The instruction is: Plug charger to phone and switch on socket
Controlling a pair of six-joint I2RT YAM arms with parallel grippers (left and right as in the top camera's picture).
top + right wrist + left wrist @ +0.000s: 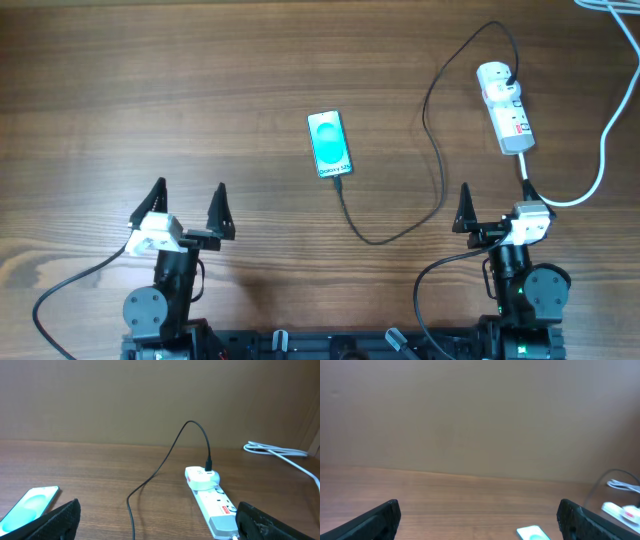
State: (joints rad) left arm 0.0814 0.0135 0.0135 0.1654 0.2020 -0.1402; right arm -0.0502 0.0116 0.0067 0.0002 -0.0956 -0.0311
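phone [329, 143] screen-up mid counter [150, 80], charger [438, 160] looping from its near edge over to the socket [505, 115] far right, left end effector [190, 188] and right end effector [497, 205] both spread wide, holding nothing

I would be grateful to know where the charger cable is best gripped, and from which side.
Probably the short straight stretch of the charger right by the phone, at its near short edge. It lies flat on the table, so come straight down from above and straddle the thin cable crosswise.
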